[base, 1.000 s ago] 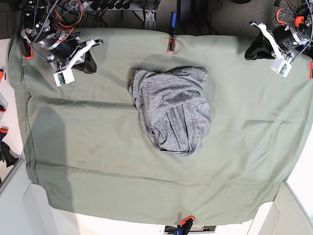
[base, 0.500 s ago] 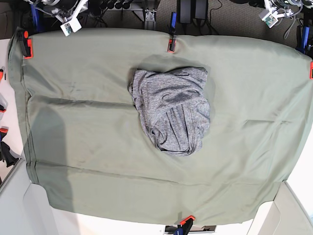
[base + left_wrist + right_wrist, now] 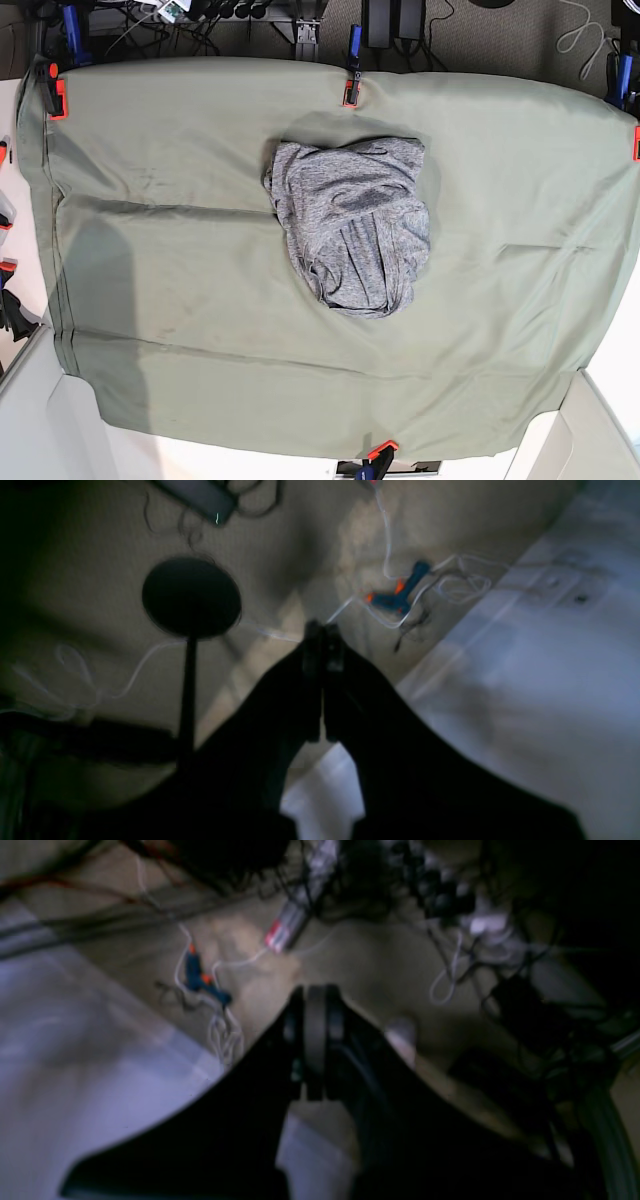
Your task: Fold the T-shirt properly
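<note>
Moved: both arms almost gone from base view.
T-shirt (image 3: 352,226): crumpled heap, unfolded.
Left end effector (image 3: 321,639), right end effector (image 3: 315,999): closed, empty.
Technique: spread flat first.

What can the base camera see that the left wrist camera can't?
Only the base view shows the grey T-shirt, lying bunched in a heap on the green table cloth, which clamps pin at the edges. Only the left wrist view shows the left gripper up close, shut on nothing, above a floor with white cables and a blue and orange tool. Both catch floor and cables beyond the table.
</note>
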{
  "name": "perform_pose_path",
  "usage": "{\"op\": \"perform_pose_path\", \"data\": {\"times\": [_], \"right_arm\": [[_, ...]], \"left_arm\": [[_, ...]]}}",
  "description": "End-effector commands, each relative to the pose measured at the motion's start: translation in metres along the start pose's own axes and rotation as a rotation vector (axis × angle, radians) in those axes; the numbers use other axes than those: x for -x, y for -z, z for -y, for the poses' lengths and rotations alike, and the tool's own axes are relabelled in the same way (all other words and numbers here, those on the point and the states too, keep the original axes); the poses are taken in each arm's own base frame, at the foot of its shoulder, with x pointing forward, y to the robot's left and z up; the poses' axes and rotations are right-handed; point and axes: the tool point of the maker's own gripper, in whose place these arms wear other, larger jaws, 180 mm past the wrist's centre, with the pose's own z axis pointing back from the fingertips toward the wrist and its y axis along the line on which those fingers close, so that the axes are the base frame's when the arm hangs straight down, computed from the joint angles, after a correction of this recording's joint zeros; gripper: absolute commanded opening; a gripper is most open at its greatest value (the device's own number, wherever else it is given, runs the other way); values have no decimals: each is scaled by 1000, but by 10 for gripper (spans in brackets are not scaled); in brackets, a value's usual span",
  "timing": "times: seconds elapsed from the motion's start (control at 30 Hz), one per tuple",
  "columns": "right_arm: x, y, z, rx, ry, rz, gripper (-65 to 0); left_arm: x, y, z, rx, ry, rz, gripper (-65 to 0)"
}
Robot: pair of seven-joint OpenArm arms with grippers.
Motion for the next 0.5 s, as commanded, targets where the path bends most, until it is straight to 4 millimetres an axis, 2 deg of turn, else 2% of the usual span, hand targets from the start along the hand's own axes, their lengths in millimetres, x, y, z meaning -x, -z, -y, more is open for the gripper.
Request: {"op": "perform_pose_path", "data": {"times": [0.0,0.1,0.2,0.33,0.47], "right_arm": [[2,4,2,-11,-8,-11,-650],[15,22,5,-34,-15,-92,-650],[25,34,13,-30,-58,-172,-650],[18,38,35,40,-154,-240,-650],[8,39,36,49,-146,-248,-650]], "left_arm": [[4,3,-9,-13,-13,-16,-650],[7,23,-19,-1,-52,-74,-650],[-2,42,-22,24,-72,-100,-650],[-33,65,-15,69,-41,-104,-650],[-77,80,-5,107,-34,-49,-650]]}}
